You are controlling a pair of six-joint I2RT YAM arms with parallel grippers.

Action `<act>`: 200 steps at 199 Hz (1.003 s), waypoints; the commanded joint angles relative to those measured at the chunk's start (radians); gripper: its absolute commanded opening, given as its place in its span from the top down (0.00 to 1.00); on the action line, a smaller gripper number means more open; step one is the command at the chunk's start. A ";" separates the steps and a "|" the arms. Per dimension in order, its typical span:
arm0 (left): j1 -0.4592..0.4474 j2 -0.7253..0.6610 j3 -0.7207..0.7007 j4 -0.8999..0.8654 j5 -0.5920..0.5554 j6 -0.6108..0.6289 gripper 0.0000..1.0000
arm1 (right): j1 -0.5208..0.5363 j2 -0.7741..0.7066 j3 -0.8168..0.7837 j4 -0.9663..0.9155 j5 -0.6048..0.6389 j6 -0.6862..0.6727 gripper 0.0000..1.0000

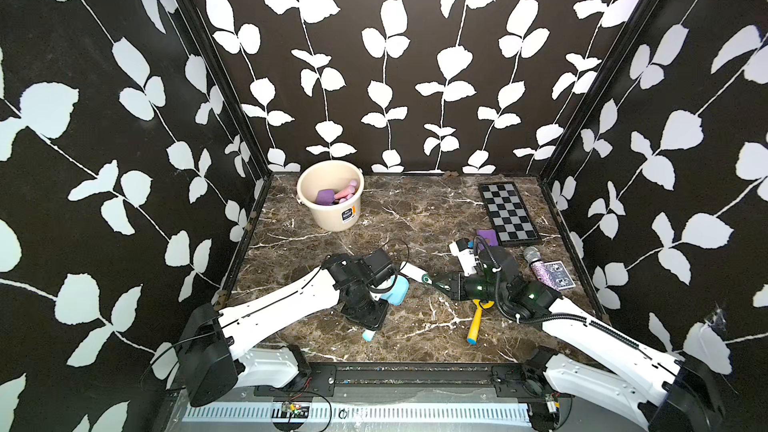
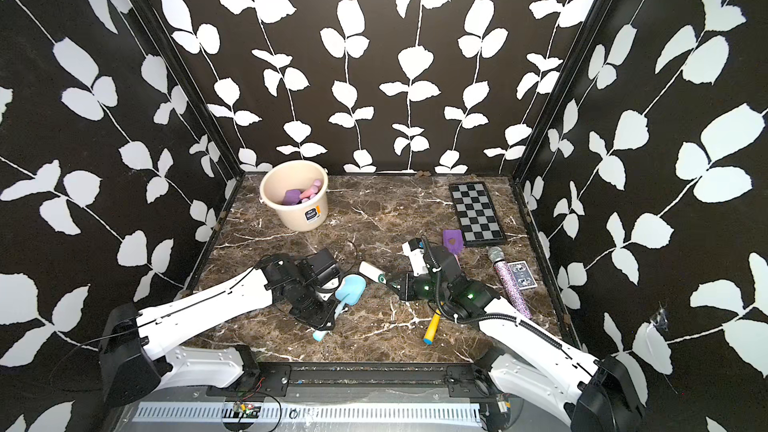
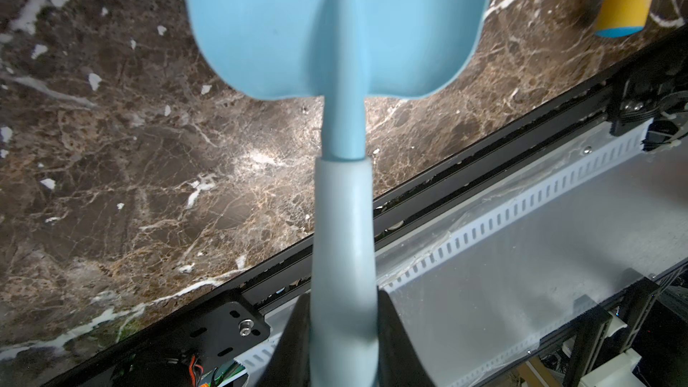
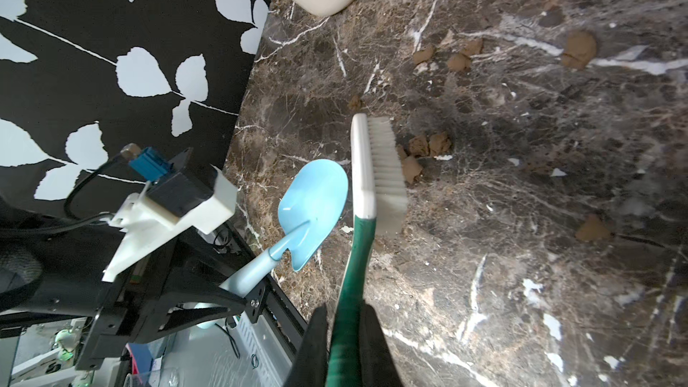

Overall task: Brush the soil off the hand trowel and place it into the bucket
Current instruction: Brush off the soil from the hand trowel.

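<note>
The left gripper [image 3: 344, 333] is clamping its fingers [image 3: 394, 340] tight on the pale handle of the light-blue plastic hand trowel [image 3: 335, 31], holding it up off the brown marble tabletop [image 1: 415, 218]; the trowel is hanging well apart from the round cream plastic bucket [image 1: 332, 218], on the bucket's near side, toward the arm bases; the right gripper [image 4: 344, 336] is squeezing shut on the green handle of the white-headed scrubbing brush [image 4: 372, 165], whose head is sitting just beside the trowel's blade, on the side away from the bucket's corner, though I cannot tell whether the two are touching; the dark-brown soil clumps [image 4: 428, 145] are lying scattered on the marble, some close under the bristles, others nearer the bucket, none of them reaching it; the bucket is standing upright with purple and pink pieces [image 1: 334, 195] resting inside it; a yellow-handled tool [image 1: 476, 322] is lying flat, farther from the bucket than the trowel.
</note>
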 commanded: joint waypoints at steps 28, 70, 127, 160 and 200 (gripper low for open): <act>0.001 -0.026 -0.046 -0.010 -0.044 -0.011 1.00 | -0.002 -0.036 0.004 0.100 -0.042 0.049 1.00; 0.001 -0.015 -0.033 0.105 -0.052 -0.011 1.00 | 0.047 -0.003 -0.022 0.315 -0.157 0.148 1.00; 0.011 -0.027 0.015 0.124 -0.099 -0.058 1.00 | 0.079 0.095 -0.055 0.371 -0.214 0.171 1.00; 0.052 -0.044 -0.002 0.119 -0.060 -0.065 1.00 | 0.077 0.105 -0.077 0.316 -0.150 0.137 1.00; 0.073 -0.045 -0.024 0.111 -0.054 -0.061 1.00 | 0.013 0.072 -0.108 0.295 -0.062 0.134 1.00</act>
